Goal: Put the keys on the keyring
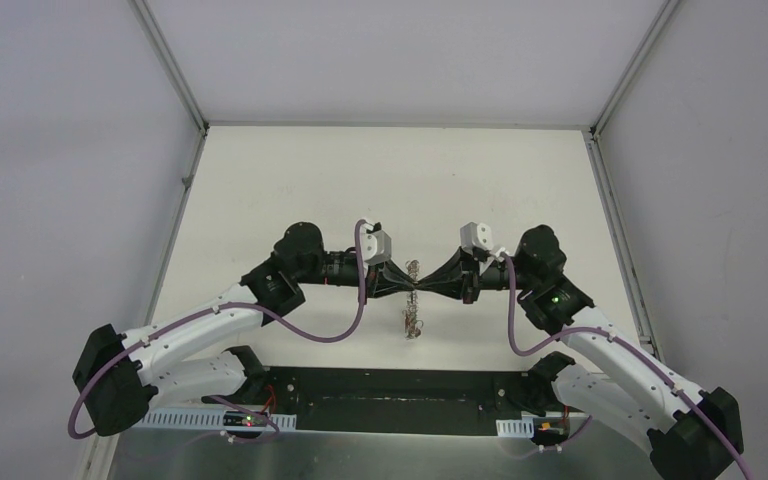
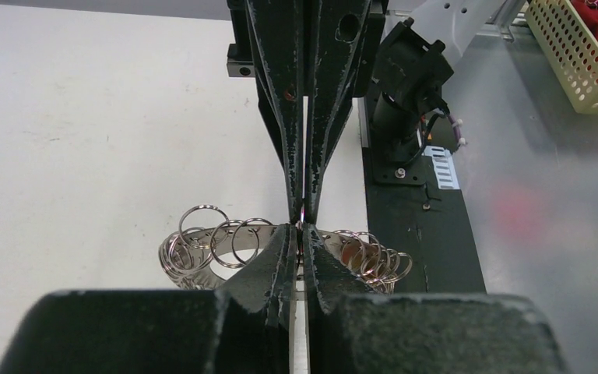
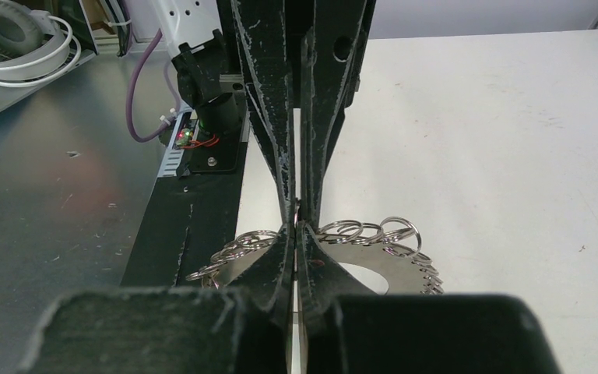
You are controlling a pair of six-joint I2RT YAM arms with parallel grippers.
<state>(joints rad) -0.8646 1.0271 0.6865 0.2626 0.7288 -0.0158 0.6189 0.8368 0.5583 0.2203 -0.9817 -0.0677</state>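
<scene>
The keyring [image 1: 414, 305] is a flat grey ring edged with many silver loops. It hangs edge-on above the white table [image 1: 290, 190], between my two grippers. My left gripper [image 1: 407, 290] and right gripper [image 1: 424, 290] meet tip to tip, each shut on the ring's flat plate. In the left wrist view the ring [image 2: 214, 245] spreads to both sides of my left gripper [image 2: 302, 234], with the right gripper's fingers [image 2: 292, 140] coming from above. In the right wrist view the ring [image 3: 405, 261] lies behind my right gripper [image 3: 296, 230]. The green- and black-tagged keys are out of view.
A black base plate [image 1: 390, 395] and a metal sheet [image 1: 360, 455] lie at the near edge. A yellow perforated basket [image 2: 584, 54] stands off the table beyond it. White headphones [image 3: 15, 39] lie on the metal surface. Grey walls enclose the table.
</scene>
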